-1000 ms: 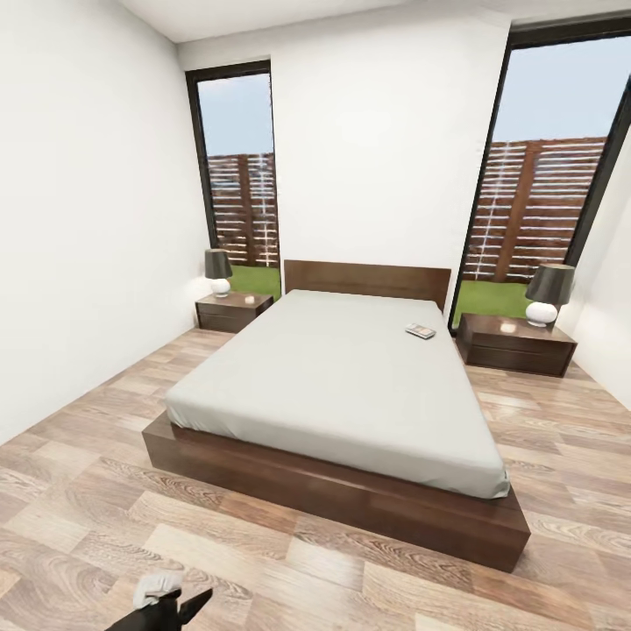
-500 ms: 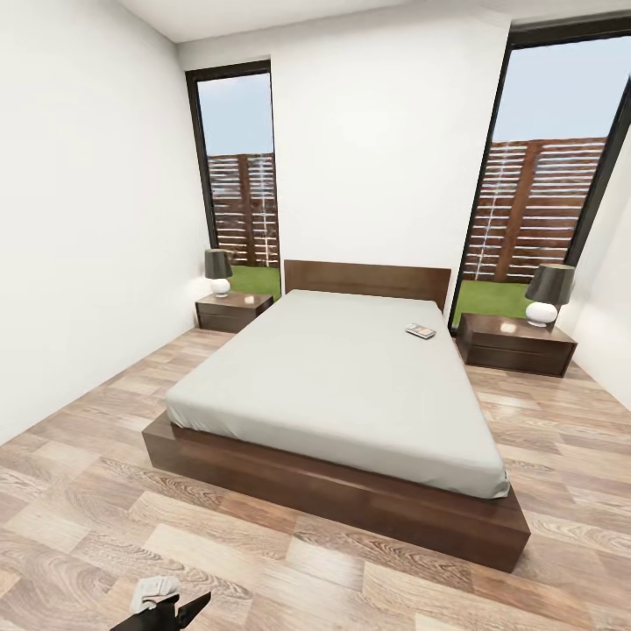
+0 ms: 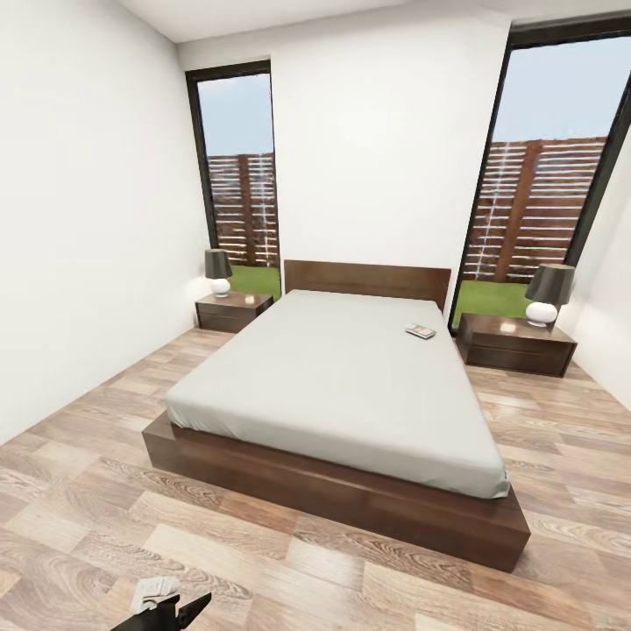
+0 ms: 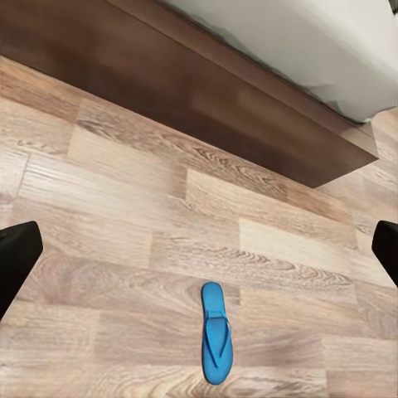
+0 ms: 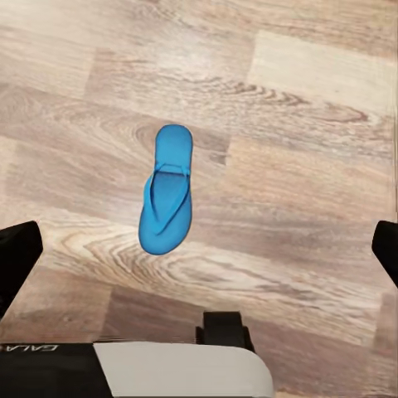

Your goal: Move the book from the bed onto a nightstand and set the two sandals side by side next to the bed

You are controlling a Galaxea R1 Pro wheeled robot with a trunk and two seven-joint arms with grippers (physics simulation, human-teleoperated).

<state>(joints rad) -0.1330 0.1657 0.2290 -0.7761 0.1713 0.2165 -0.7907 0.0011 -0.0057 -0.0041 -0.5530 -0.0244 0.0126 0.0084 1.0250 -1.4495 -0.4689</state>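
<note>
- Nothing has shifted over the last second; no step has started
- Book (image 3: pixel 421 331) lies on the bed (image 3: pixel 350 377) near the headboard
- Sandal (image 4: pixel 216 332) lies on the floor beside the bed
- Left gripper (image 4: pixel 199 249) and right gripper (image 5: pixel 199 249) both spread, holding nothing

White walls (image 3: pixel 88 219), plank floor (image 3: pixel 280 552), two windows (image 3: pixel 241 175).

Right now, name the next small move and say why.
Probably lower the right gripper onto the blue sandal lying flat on the wood floor beneath it: its jaws stand wide open and empty, and the book on the bed is much farther off.
</note>
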